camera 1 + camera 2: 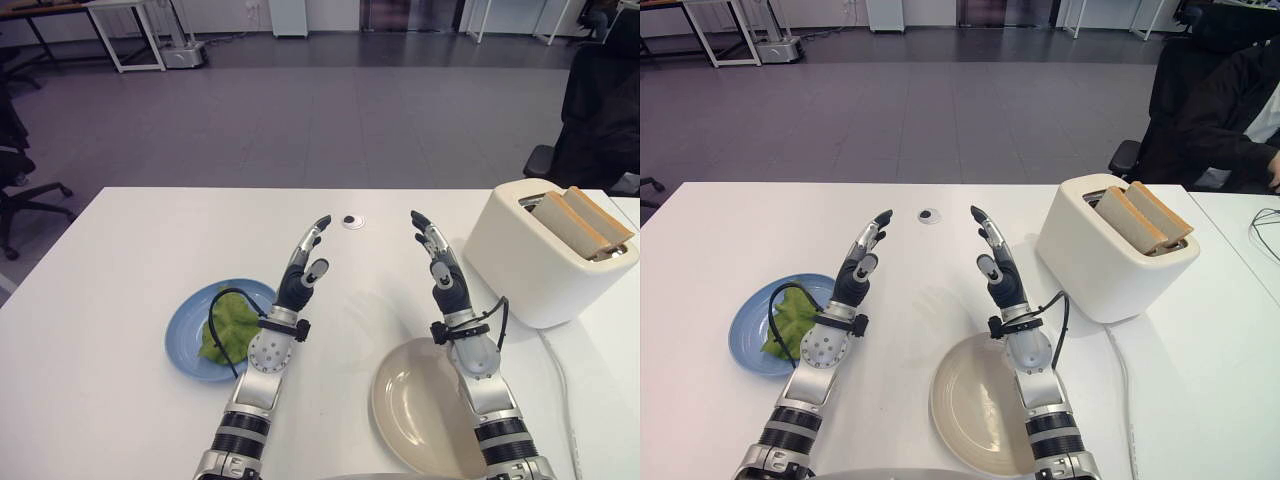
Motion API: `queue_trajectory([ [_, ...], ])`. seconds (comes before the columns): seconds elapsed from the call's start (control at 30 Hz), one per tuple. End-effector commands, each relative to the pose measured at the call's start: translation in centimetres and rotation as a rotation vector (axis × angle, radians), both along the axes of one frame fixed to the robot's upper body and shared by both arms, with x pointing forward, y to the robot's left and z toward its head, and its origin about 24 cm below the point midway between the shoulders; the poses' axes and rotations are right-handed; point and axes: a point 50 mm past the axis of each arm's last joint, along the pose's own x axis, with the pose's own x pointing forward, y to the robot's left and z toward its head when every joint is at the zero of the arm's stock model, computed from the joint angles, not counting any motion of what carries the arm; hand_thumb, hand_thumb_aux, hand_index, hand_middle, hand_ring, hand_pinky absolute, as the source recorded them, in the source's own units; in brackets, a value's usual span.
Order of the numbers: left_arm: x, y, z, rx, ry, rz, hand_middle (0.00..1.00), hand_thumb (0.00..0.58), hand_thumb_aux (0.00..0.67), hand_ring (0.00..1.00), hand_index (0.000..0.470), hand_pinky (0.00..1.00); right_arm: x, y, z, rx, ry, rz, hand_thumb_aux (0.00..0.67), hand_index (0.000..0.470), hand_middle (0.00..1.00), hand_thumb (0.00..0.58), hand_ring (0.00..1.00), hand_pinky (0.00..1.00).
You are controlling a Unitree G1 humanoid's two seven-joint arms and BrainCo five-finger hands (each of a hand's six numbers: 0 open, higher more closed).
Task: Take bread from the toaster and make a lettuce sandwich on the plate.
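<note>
A white toaster [535, 255] stands on the table at the right, with two slices of bread [583, 221] sticking up from its slots. A cream plate [412, 405] lies near the front edge, partly under my right forearm. A blue plate [190, 330] at the left holds a green lettuce leaf [230, 325]. My left hand [303, 270] is raised over the table middle, fingers straight, holding nothing. My right hand [440, 265] is held up the same way, left of the toaster and apart from it.
A small round dark-centred disc [352, 221] sits on the white table [120, 260] beyond my hands. A white cable [560, 385] runs from the toaster toward the front edge. A dark office chair [590, 110] stands behind the toaster.
</note>
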Motion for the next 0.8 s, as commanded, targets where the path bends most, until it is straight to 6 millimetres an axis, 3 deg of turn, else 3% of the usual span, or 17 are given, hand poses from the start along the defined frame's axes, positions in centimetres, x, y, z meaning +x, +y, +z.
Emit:
queue_trajectory([
  [0.03,0.1,-0.1,0.0,0.008,-0.001,-0.002,0.00,0.000,0.000,0.00,0.000,0.00,0.0,-0.2,-0.3,-0.010,0.011,-0.009,0.000,0.000,0.00,0.000,0.00,0.00],
  [0.3,-0.1,-0.2,0.1,0.008,-0.012,-0.011,0.00,0.000,0.000,0.00,0.000,0.00,-0.1,0.0,-0.4,-0.006,0.017,-0.003,0.000,0.000,0.00,0.000,0.00,0.00],
  [0.43,-0.1,-0.2,0.3,0.006,-0.024,-0.016,0.00,0.000,0.000,0.00,0.000,0.00,0.5,-0.7,1.7,0.009,-0.057,-0.021,0.000,0.000,0.00,0.000,0.00,0.00],
  [0.5,0.0,-0.2,0.3,0.006,-0.026,-0.016,0.00,0.000,0.000,0.00,0.000,0.00,0.7,-1.1,3.7,-0.018,-0.133,-0.020,0.000,0.000,0.00,0.000,0.00,0.00],
  [0.63,-0.1,0.1,0.4,0.004,-0.032,-0.011,0.00,0.000,0.000,0.00,0.000,0.00,2.2,-4.6,11.7,-0.192,-0.320,-0.089,0.000,0.000,0.00,0.000,0.00,0.00],
  [0.7,-0.1,0.1,0.4,0.005,-0.032,-0.011,0.00,0.000,0.000,0.00,0.000,0.00,2.8,-7.2,15.3,-0.394,-0.365,-0.186,0.000,0.000,0.00,0.000,0.00,0.00],
  [0.8,-0.1,0.3,0.4,0.005,-0.032,-0.003,0.00,0.000,0.000,0.00,0.000,0.00,3.8,-11.0,18.9,-0.731,-0.396,-0.415,0.000,0.000,0.00,0.000,0.00,0.00],
])
